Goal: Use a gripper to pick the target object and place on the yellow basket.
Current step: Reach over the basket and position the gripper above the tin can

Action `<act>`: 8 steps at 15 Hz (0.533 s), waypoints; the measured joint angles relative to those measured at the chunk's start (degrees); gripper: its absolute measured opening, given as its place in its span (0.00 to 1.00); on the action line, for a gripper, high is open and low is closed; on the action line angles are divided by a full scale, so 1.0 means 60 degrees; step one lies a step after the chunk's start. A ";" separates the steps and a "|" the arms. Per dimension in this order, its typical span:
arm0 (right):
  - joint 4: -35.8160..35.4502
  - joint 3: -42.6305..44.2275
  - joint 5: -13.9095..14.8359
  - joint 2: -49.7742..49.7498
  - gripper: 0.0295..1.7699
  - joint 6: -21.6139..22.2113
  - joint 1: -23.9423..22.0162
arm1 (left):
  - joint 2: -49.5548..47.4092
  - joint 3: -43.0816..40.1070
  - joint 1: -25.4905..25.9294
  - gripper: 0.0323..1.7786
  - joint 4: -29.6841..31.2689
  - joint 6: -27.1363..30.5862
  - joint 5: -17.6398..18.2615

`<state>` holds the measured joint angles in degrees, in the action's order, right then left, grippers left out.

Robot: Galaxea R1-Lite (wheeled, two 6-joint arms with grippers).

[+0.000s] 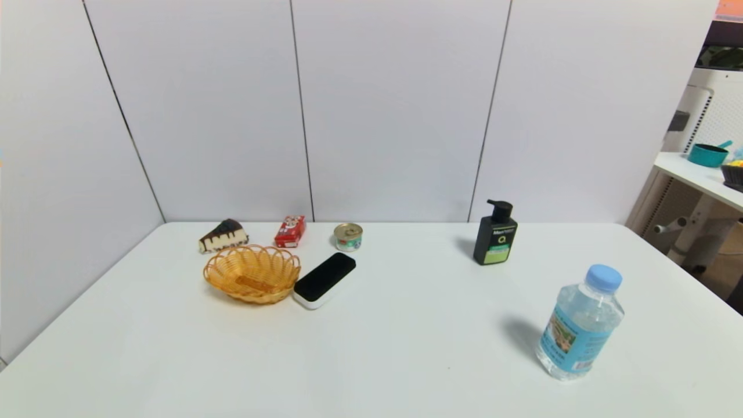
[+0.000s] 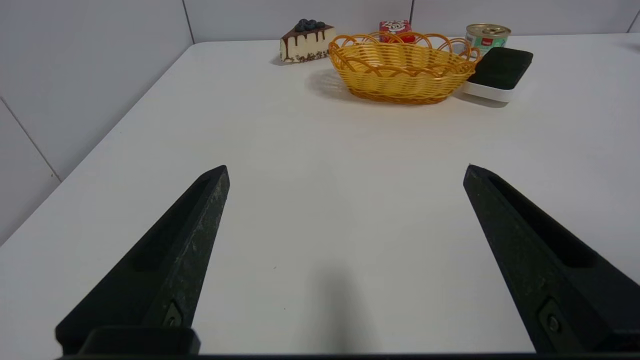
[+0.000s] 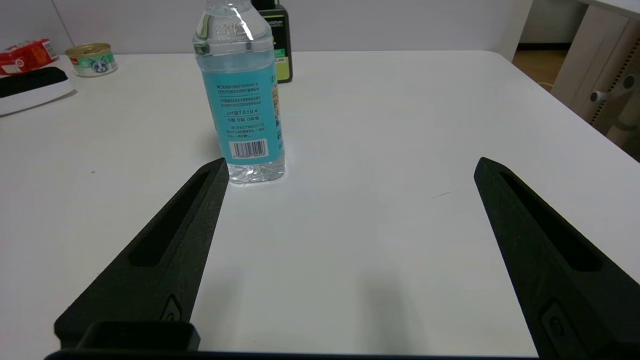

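Both grippers, left gripper (image 2: 346,167) and right gripper (image 3: 351,161), hold jaws wide over bare table (image 1: 406,348), well short of can (image 1: 348,236) and basket (image 1: 252,273).

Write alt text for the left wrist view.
Open black left gripper hovers over a white table; beyond it sits a yellow wicker basket, with a cake slice, red carton, small tin can and black-topped eraser around it.

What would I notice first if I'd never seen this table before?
Probably the yellow-orange woven wicker basket on the white table's left side, with a chocolate-topped cake slice just behind it. Next, the clear water bottle with a blue cap standing alone, near right.
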<state>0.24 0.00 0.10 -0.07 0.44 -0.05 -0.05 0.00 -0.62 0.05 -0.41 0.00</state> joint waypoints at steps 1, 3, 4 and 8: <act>0.0004 0.0000 0.0000 0.0000 0.96 0.0000 0.0000 | 0.0000 0.0000 0.0000 0.95 0.0000 -0.0004 0.0000; 0.0000 0.0000 -0.0004 0.0000 0.96 0.0000 0.0000 | 0.0000 0.0000 0.0000 0.95 0.0000 0.0002 0.0000; 0.0004 0.0000 0.0000 0.0000 0.96 0.0000 0.0000 | 0.0000 0.0000 0.0000 0.95 0.0000 0.0000 0.0000; 0.0000 0.0000 -0.0004 0.0000 0.96 0.0000 0.0000 | 0.0000 0.0000 0.0000 0.95 0.0000 0.0000 0.0000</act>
<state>0.24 0.00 0.07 -0.07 0.44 -0.05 -0.05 0.00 -0.62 0.05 -0.41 0.00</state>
